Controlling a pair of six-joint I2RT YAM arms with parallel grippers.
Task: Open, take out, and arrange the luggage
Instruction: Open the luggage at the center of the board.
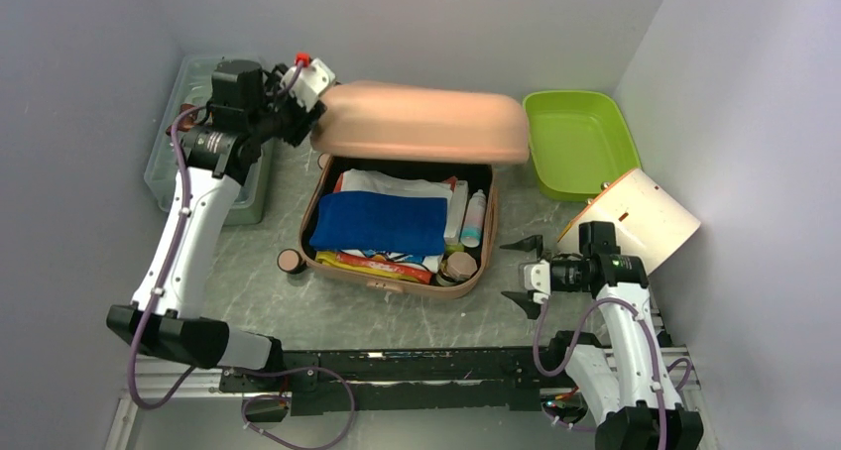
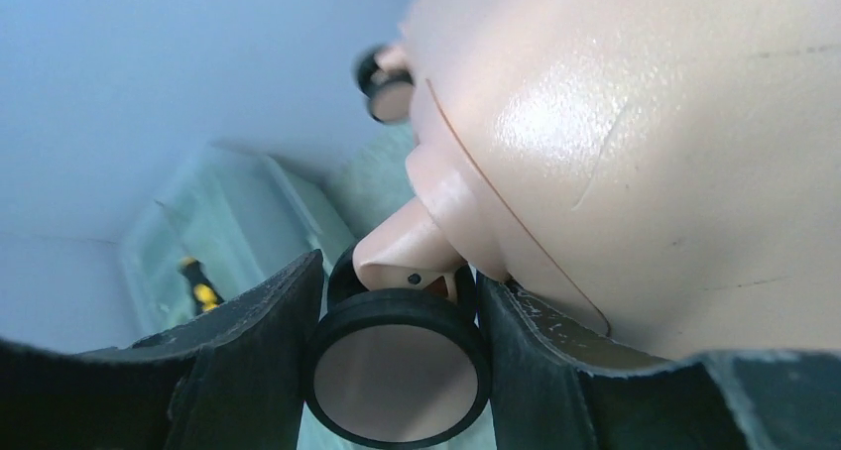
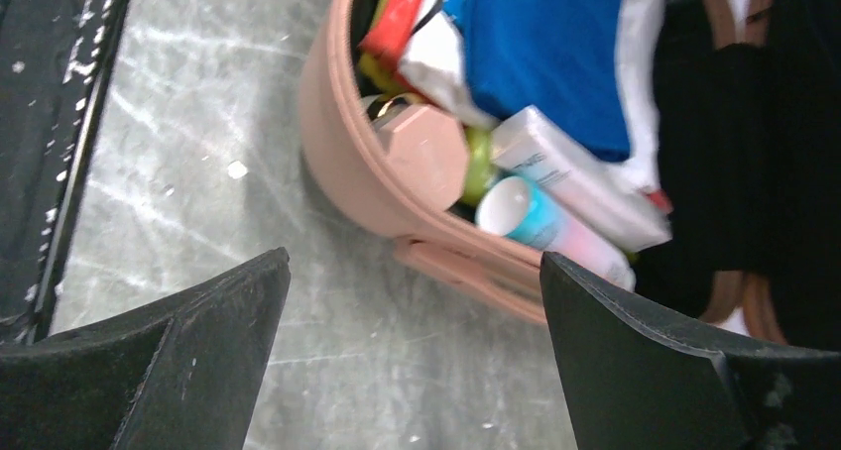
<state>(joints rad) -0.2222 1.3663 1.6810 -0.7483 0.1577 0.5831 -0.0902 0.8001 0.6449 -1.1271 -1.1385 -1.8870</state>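
Left wrist view: the left fingers stand about half open and are clamped on a small black wheel at a corner of the lid, one finger on each side. The top external view places this grip at the far left corner of the luggage, with the lid raised partway over the rear of the open base.

The right fingers are spread as wide as they go and hold nothing. They hover over the tabletop just beside the luggage's near right corner, pointing toward it.

Opening looks to be the step in hand, and it seems unfinished. The lid likely needs swinging further back until it rests by itself. The wheel is a round hold that could roll or slip, so a slow arc seems wise.

After that, taking things out could begin. A folded blue cloth lies in the middle of the base, tubes line its right side, and a pink-capped jar sits at the near right corner.

A lime green tray sits beyond the luggage's far right corner. A translucent box stands to its left, and a pale curved panel lies to its right.

The tabletop is grey and marbled, and plain pale walls close it in on three sides.
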